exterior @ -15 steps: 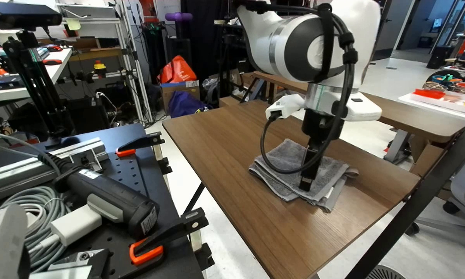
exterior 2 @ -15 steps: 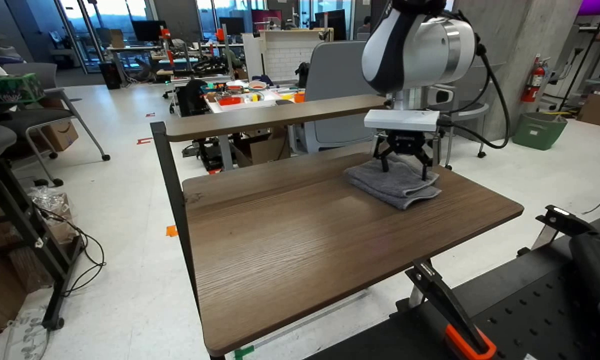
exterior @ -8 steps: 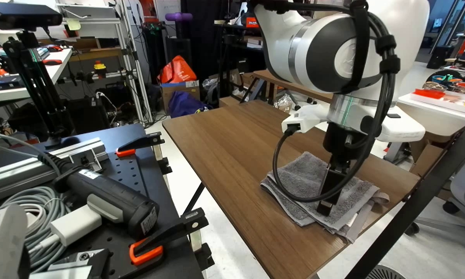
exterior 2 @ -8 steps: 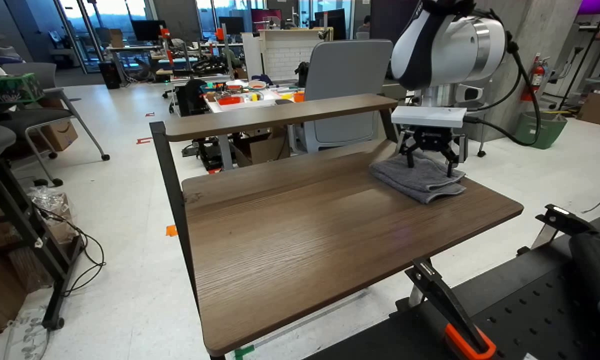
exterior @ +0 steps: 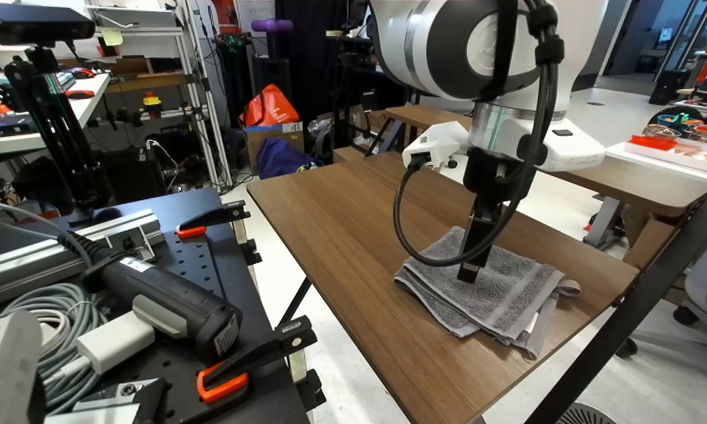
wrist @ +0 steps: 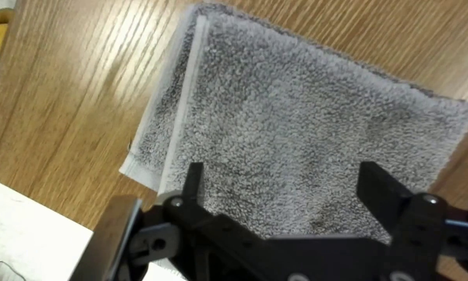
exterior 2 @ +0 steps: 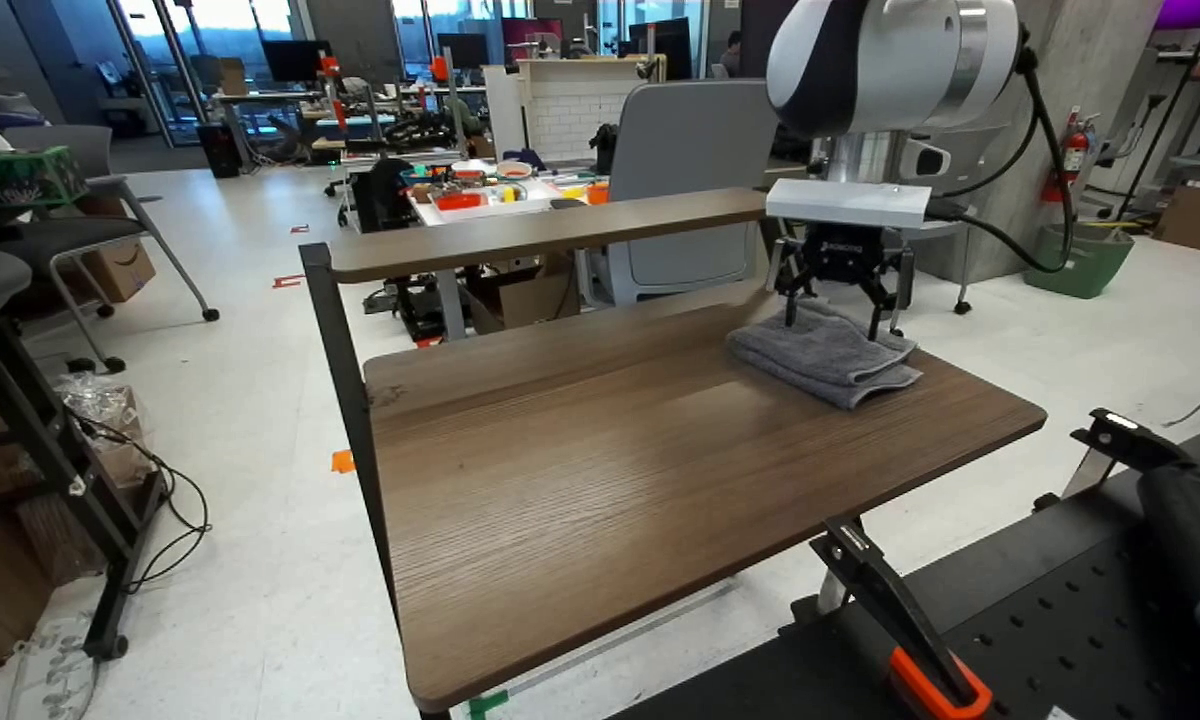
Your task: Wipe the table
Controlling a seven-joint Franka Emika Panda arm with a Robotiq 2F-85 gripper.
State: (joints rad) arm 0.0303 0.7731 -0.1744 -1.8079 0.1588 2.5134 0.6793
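The table [exterior: 342,224] has a brown wood-grain top and also shows in an exterior view [exterior 2: 600,480] and the wrist view [wrist: 62,97]. A folded grey towel [exterior: 506,294] lies flat on it; in an exterior view it sits toward the table's far right part [exterior 2: 820,375]. The towel fills the middle of the wrist view [wrist: 296,109]. My gripper [exterior 2: 832,322] is over the towel, pointing down, its two fingers wide apart with nothing pinched between them [wrist: 281,168]. Whether the fingertips still touch the cloth I cannot tell.
A narrower raised wooden surface [exterior 2: 560,235] runs along one long side of the table, with a dark metal post [exterior 2: 340,350] at a corner. A black bench [exterior: 194,265] with orange-handled clamps [exterior: 224,386] stands beside the table. A grey chair [exterior 2: 695,190] is behind.
Gripper and towel first slid together across the table, rightward in both exterior views. Since then the gripper has risen and shifted slightly back, while the towel has barely moved.
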